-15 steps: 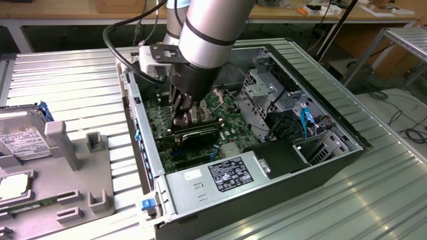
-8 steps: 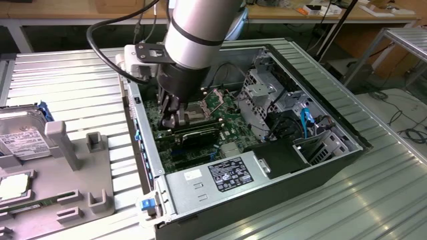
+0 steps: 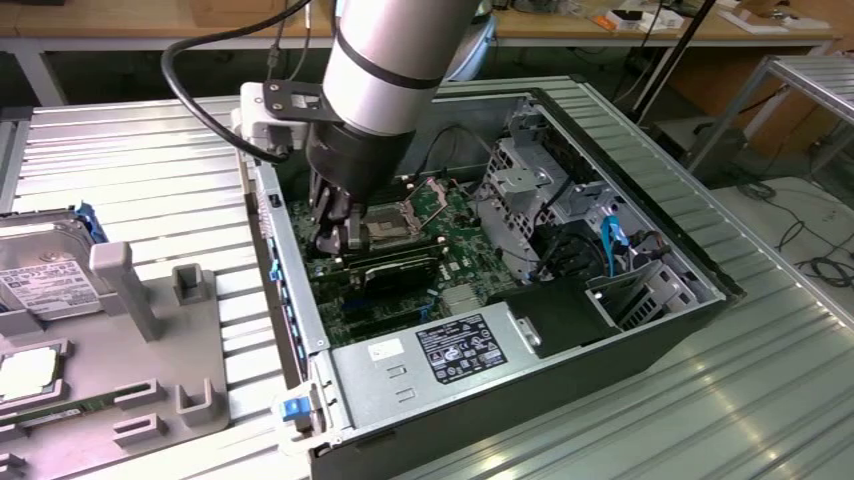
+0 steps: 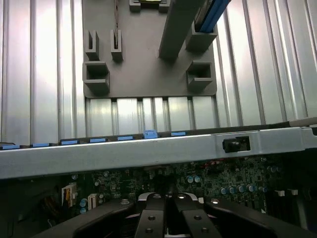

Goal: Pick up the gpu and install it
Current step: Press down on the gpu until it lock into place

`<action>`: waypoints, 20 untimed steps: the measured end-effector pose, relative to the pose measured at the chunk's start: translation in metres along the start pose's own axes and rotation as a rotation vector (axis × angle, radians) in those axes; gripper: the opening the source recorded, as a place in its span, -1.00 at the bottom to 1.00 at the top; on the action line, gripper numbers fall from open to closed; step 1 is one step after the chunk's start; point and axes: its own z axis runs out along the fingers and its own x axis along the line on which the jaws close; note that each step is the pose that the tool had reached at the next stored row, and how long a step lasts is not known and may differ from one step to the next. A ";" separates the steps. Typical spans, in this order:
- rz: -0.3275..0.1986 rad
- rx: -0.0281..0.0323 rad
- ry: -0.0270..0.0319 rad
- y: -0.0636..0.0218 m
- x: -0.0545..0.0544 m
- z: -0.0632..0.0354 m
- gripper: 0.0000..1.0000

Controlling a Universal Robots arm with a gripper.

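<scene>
Underneath everything, a ribbed metal table (image 3: 147,170), broad enough for both the work and the parts store. On it, an open computer case (image 3: 641,330) laid on its side, side panel off, most likely so the inside can be reached straight from above. Reaching down into that opening, the robot arm (image 3: 387,70), steeply angled, cable looped off its wrist.

Beside the case, at the exterior view's left, a grey holder (image 3: 160,330) with upright slots and posts, apparently made to keep spare parts at fixed spots for pick-up; a hard drive (image 3: 40,275) standing in it. At the case's near end, the power supply (image 3: 447,350), label up. Across the floor of the case, the main board (image 3: 441,205), flat and face up.

Lying along that board, just under the arm's tip, the gpu (image 3: 400,270): a dark, thin card set lengthwise, seemingly at its slot.

Right at one end of the card, the claw (image 3: 331,238), clenched, fingers drawn tight together and pointing down at the board, seen up close from the wrist (image 4: 166,220). Cannot tell whether pinching the card's edge or only pressing on it.
</scene>
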 end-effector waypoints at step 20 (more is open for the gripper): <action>0.000 0.0091 -0.0014 0.0093 0.001 0.0035 -0.79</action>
